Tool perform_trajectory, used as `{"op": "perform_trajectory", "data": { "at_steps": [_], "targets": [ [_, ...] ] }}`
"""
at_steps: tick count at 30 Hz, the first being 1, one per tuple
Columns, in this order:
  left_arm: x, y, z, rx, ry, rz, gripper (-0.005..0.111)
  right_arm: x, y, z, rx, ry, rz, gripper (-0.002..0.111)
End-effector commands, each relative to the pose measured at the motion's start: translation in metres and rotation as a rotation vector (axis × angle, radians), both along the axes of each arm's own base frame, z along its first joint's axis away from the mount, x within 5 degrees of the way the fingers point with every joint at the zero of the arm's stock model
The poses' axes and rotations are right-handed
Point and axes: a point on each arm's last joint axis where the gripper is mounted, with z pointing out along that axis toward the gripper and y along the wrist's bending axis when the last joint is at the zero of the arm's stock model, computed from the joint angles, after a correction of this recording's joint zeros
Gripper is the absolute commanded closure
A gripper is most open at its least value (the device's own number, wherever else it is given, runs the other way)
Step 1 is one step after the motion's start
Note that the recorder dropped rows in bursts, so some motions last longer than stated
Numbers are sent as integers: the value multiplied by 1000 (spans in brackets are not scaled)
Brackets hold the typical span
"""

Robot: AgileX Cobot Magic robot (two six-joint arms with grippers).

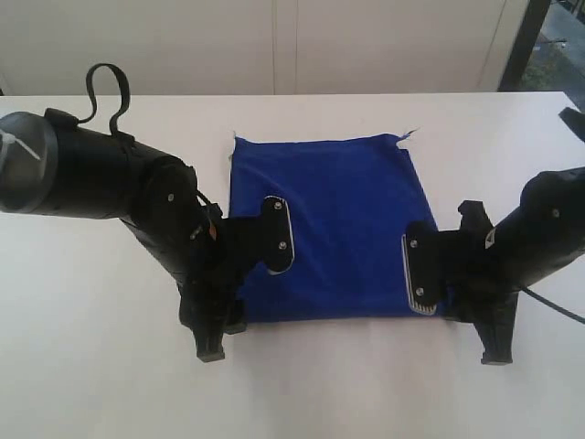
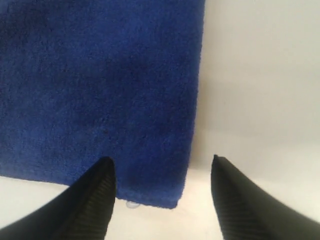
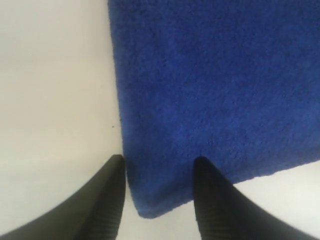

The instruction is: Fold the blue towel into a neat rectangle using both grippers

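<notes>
1. Progress looked early: the deep royal-blue soft cloth towel lay flat and smooth on the plain white counter, with its near edge toward the two arms.
2. No corner was lifted and no fold was under way. Whether the sheet was already doubled over could not be told from these views.
3. By my reading, what was left was the grasp of both near corners, the carry over to the far edge, and the squaring up.
4. The black, narrow-fingered left claw stood with its jaws spread wide, straddling the towel's near left corner and holding nothing.
5. The matching black right claw was likewise spread and empty. One finger was over the counter just beside the cloth's edge, and the other was over the cloth.
6. Both arms were angled low toward the counter. The left fingertips were clear of the surface; whether the right ones touched it was unclear.
</notes>
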Motion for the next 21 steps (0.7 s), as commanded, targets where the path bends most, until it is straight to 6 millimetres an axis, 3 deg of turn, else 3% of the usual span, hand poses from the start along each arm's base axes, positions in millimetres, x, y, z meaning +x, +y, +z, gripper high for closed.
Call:
{"op": "perform_trajectory", "data": {
  "at_steps": [1,7,13,21],
  "targets": [
    [-4,1,-2,13,27,-20,45,0,0,-4,-5,7,5,66],
    [-3,0,-2,4,5,-36,47,2,0,-12,-7,15,5,70],
    [-2,-1,-7,14,15,-35,67,1,0,-14,-10,38,5,88],
    [-4,1,-18,56,69,-40,91,-4,1,-13,-15,83,13,89]
  ]
}}
